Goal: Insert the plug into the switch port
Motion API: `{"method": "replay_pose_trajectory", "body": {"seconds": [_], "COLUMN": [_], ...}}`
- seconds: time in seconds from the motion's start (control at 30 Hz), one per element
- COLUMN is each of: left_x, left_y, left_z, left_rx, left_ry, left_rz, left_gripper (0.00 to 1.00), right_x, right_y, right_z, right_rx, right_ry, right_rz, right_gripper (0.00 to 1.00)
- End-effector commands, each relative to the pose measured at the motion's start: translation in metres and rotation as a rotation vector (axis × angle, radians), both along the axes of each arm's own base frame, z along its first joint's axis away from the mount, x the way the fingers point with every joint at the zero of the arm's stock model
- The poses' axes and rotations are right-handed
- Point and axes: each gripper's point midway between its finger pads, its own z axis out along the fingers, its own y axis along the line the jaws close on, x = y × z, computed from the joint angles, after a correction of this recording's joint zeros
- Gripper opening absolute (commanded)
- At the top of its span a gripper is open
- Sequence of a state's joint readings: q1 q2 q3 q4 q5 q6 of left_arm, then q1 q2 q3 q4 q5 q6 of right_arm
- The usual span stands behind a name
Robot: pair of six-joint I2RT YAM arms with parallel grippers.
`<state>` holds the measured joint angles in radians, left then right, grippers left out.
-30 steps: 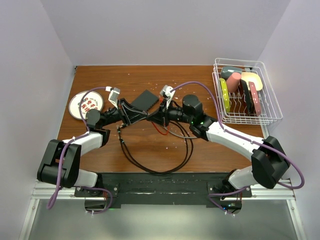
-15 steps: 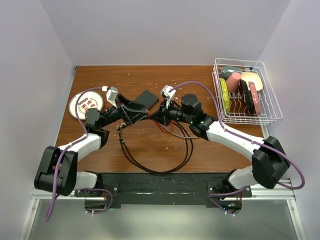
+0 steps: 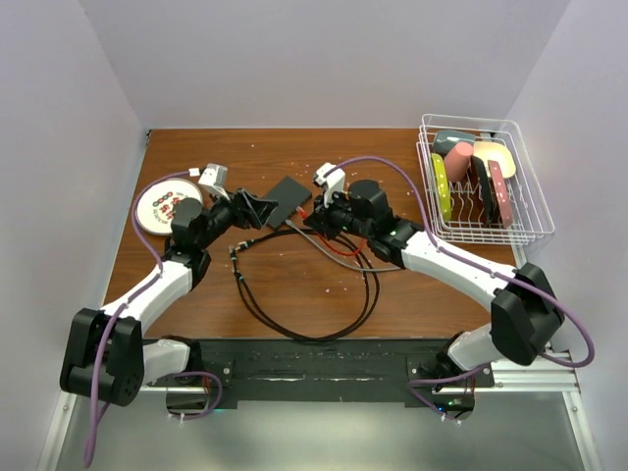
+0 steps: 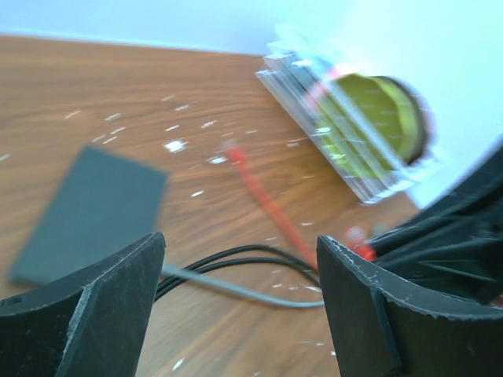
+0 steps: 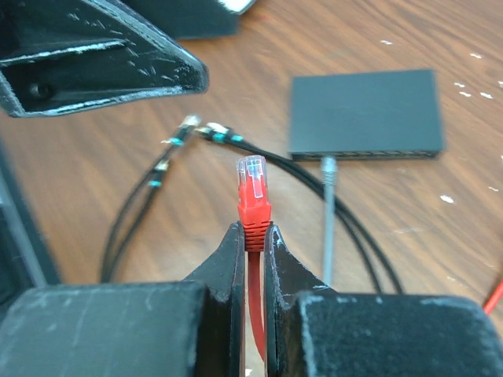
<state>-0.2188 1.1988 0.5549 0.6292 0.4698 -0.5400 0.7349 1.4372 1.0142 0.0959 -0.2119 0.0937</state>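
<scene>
The red plug (image 5: 254, 191) stands upright between the right gripper's (image 5: 253, 232) fingers, which are shut on its boot; its red cable (image 3: 340, 251) trails back over the table. The black switch (image 5: 363, 112) lies beyond it, its row of ports (image 5: 369, 152) facing the plug, with a grey cable (image 5: 328, 204) plugged into one. In the top view the right gripper (image 3: 316, 212) sits just right of the switch (image 3: 287, 195). The left gripper (image 3: 262, 209) hovers at the switch's left, open and holding nothing (image 4: 240, 263).
Black cables (image 3: 304, 329) loop across the table's middle, their metal ends (image 5: 196, 129) lying left of the switch. A wire dish rack (image 3: 481, 182) with coloured dishes stands at the back right. A round patterned plate (image 3: 167, 206) lies at the far left.
The left gripper has opened wide and drawn back to the left, away from the right gripper. The right gripper has shifted a little toward the switch with the plug in it.
</scene>
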Motion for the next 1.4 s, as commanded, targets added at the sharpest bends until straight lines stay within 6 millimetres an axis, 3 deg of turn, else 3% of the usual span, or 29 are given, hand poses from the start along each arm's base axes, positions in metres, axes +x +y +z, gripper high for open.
{"method": "replay_pose_trajectory", "body": {"seconds": [0.0, 0.23, 0.3, 0.33, 0.37, 0.43, 0.7, 0.73, 0.9, 0.93, 1.0, 1.1, 1.17, 1.37], "left_x": [0.028, 0.053, 0.062, 0.067, 0.072, 0.079, 0.106, 0.109, 0.128, 0.132, 0.142, 0.158, 0.162, 0.168], "left_y": [0.035, 0.067, 0.07, 0.072, 0.07, 0.062, 0.047, 0.047, 0.039, 0.04, 0.041, 0.058, 0.059, 0.059], "left_z": [-0.016, -0.046, -0.045, -0.057, -0.056, -0.07, -0.074, -0.083, -0.085, -0.093, -0.089, -0.093, -0.091, -0.114], "left_rx": [0.153, 0.345, 0.371, 0.382, 0.378, 0.366, 0.333, 0.332, 0.286, 0.288, 0.29, 0.235, 0.184, 0.149], "left_ry": [0.066, 0.144, 0.145, 0.174, 0.171, 0.206, 0.213, 0.234, 0.231, 0.25, 0.231, 0.233, 0.225, 0.263], "left_rz": [0.222, 0.364, 0.374, 0.37, 0.357, 0.299, 0.225, 0.217, 0.176, 0.177, 0.161, 0.15, 0.13, 0.112], "left_gripper": [0.84, 0.87, 0.9, 0.9, 0.9, 0.89, 0.88, 0.88, 0.87, 0.87, 0.86, 0.84, 0.82, 0.8], "right_x": [0.027, 0.045, 0.053, 0.057, 0.059, 0.065, 0.09, 0.096, 0.115, 0.12, 0.125, 0.132, 0.134, 0.137], "right_y": [-0.011, -0.01, -0.012, -0.009, -0.01, -0.011, -0.005, 0.0, 0.007, 0.008, 0.008, 0.012, 0.013, 0.013], "right_z": [-0.009, -0.028, -0.038, -0.035, -0.047, -0.047, -0.062, -0.066, -0.09, -0.098, -0.105, -0.117, -0.126, -0.145], "right_rx": [-0.11, -0.184, -0.229, -0.229, -0.268, -0.301, -0.349, -0.357, -0.429, -0.447, -0.476, -0.505, -0.519, -0.554], "right_ry": [-0.04, -0.032, -0.045, -0.056, -0.04, -0.055, -0.067, -0.064, -0.057, -0.053, -0.051, -0.043, -0.036, -0.018], "right_rz": [-0.103, -0.147, -0.159, -0.156, -0.155, -0.167, -0.21, -0.213, -0.225, -0.232, -0.243, -0.236, -0.235, -0.231], "right_gripper": [0.0, 0.0, 0.0, 0.0, 0.0, 0.0, 0.0, 0.0, 0.0, 0.0, 0.0, 0.0, 0.0, 0.0]}}
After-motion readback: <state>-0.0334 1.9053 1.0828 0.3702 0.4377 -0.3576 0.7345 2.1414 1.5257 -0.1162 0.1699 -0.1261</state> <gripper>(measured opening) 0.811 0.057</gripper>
